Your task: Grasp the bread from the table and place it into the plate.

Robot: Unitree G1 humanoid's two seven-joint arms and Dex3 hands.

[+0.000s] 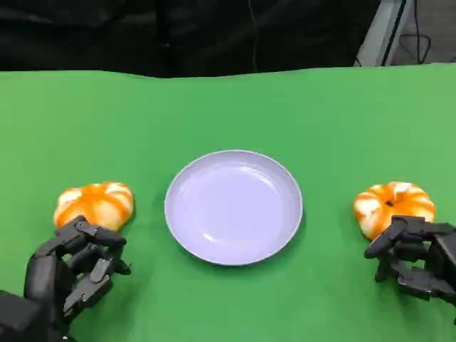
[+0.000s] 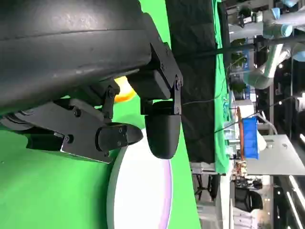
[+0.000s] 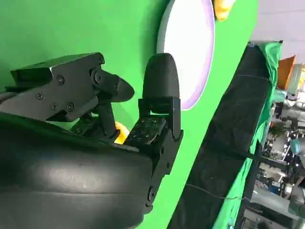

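A round lilac plate (image 1: 234, 206) lies mid-table. One orange-and-white bread bun (image 1: 95, 204) sits to the plate's left, a second bun (image 1: 394, 206) to its right. My left hand (image 1: 68, 274) hovers just in front of the left bun, fingers apart and holding nothing. My right hand (image 1: 417, 256) is at the near edge of the right bun, fingers only slightly spread and reaching its near side without closing round it. In the left wrist view a sliver of bun (image 2: 123, 89) shows behind the fingers (image 2: 162, 129), with the plate (image 2: 138, 191) beyond. In the right wrist view a bit of bun (image 3: 120, 133) shows under the fingers (image 3: 161, 81), beyond them the plate (image 3: 188, 43).
The green cloth table (image 1: 228, 114) runs back to a black curtain (image 1: 178, 35). The far bun (image 3: 221, 8) shows past the plate in the right wrist view. Lab equipment (image 2: 257, 71) stands beyond the table.
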